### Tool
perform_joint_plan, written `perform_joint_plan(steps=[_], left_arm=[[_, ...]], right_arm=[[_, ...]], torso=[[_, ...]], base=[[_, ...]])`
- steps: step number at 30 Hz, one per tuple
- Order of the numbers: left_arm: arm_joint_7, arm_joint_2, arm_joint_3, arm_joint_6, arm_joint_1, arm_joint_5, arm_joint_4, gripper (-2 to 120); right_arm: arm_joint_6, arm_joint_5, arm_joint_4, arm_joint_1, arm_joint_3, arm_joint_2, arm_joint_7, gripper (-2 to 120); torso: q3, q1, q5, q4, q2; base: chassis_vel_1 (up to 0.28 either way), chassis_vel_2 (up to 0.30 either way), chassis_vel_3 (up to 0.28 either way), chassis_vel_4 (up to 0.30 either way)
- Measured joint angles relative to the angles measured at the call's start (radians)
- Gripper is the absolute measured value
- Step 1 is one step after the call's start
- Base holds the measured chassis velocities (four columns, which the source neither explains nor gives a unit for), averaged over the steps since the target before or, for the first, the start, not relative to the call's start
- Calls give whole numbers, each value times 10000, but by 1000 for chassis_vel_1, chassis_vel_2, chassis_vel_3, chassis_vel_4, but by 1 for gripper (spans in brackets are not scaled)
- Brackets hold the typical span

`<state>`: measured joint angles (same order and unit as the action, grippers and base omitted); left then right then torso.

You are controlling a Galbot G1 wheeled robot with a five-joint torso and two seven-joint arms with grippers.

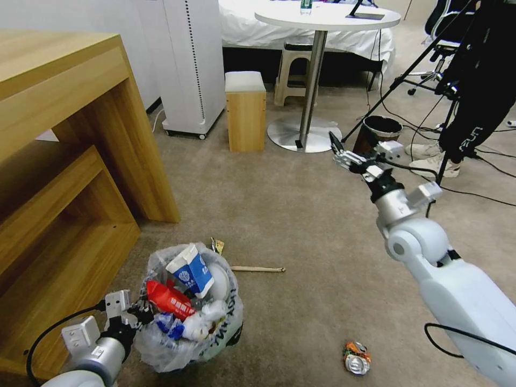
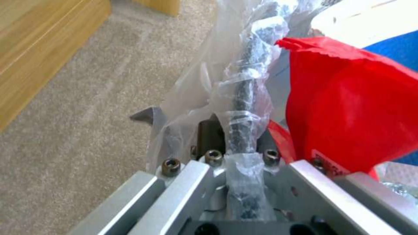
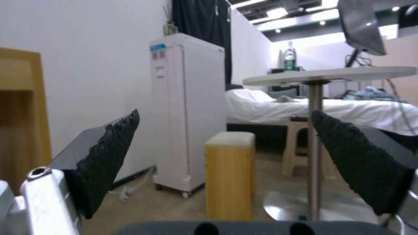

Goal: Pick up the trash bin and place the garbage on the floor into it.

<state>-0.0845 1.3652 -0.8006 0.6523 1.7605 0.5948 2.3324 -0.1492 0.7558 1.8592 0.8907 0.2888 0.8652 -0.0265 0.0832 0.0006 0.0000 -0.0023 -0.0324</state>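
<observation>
Trash bin, lower left, is being gripped at its bagged rim by the left gripper, apparently for carrying | right gripper is being held wide, raised upper right | crushed can and wooden stick are lying on the floor

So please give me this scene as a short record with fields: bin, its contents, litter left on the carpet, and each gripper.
bin: trash bin on the floor, beside the wooden desk
contents: paper carton, red wrapper
litter on carpet: crushed can, wooden stick
left gripper: shut on the bin's rim
right gripper: open, raised, holding nothing
</observation>
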Motion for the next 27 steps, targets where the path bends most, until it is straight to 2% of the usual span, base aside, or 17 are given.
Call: perform_joint_plan(steps=[14,27], left_arm=[[-357,-1371,-187,493,193,1129,-236,0],[-424,-1725,-139,510,122,1411,-294,0]], right_arm=[[17,-431,75,994,968,240,-351,100],[-14,-677,188,1787,1507,536,-875,100]], torso=[[1,0,0,0,0],[1,0,1,0,1]], base=[[0,0,0,0],[0,0,0,0]])
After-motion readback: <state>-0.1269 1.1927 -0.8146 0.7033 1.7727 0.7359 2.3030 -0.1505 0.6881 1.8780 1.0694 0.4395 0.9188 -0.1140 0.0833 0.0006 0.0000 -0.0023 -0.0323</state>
